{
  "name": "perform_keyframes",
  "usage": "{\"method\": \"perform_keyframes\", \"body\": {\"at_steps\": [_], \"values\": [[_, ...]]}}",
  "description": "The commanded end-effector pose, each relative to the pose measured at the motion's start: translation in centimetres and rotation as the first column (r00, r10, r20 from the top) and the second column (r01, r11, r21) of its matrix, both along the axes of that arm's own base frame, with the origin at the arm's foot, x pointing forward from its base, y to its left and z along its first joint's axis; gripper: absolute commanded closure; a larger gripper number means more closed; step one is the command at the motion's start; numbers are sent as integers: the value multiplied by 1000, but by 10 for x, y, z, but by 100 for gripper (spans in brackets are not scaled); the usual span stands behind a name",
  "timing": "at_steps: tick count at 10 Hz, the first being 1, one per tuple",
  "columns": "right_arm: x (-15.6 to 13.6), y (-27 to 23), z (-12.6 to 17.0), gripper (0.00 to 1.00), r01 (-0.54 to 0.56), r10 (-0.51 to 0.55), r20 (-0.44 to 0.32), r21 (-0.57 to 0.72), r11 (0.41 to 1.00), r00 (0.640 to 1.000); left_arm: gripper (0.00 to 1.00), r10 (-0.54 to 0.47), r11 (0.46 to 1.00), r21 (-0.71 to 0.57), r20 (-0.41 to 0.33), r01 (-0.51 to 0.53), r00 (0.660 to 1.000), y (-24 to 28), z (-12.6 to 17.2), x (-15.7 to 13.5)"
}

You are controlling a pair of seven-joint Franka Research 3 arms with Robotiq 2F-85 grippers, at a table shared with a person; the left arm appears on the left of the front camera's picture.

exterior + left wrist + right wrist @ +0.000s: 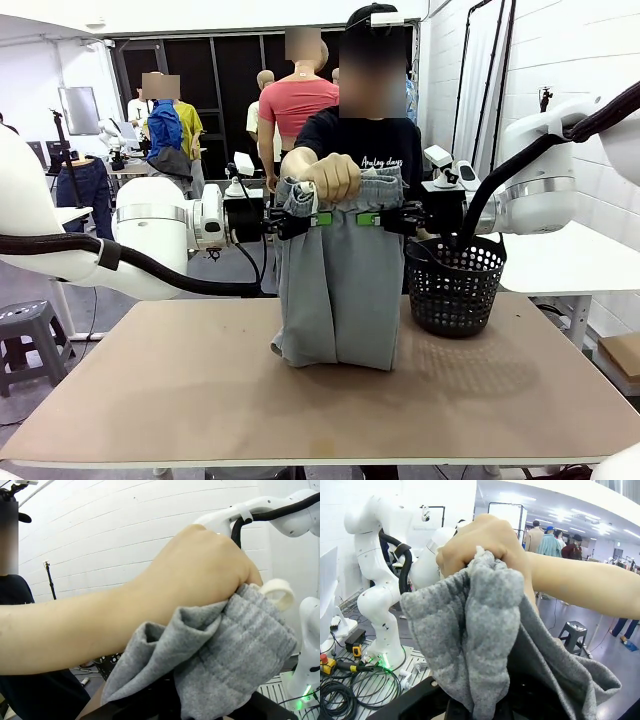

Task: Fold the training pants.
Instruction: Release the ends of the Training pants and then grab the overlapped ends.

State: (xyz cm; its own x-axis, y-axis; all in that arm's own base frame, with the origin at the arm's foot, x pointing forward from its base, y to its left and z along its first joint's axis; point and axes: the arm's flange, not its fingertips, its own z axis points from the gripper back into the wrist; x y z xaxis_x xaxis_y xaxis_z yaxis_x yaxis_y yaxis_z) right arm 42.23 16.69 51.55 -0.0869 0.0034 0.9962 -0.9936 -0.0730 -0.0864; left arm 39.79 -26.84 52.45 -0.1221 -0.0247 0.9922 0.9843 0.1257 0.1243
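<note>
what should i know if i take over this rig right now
Both shut on the waistband of the training pants: left gripper at one end, right gripper at the other.
The person's hand clutches the waistband between them.
The pants hang from it, lower end straight and flat down at the table, beside the black basket.
Done: pants held up. Left: fold them and lay them down.

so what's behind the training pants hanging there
A person in a black t-shirt stands behind the training pants; everything below their chest is covered.
</note>
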Motion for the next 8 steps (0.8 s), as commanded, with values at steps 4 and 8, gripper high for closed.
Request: {"method": "perform_keyframes", "body": {"at_steps": [4,8], "values": [[-4,1,1,100,2,-3,9,28,1000,1000,100,5,1000,-2,6,-5,1000,0,3,-2],[0,0,0,94,0,0,0,0,1000,1000,98,0,1000,0,0,0,1000,0,0,0]]}}
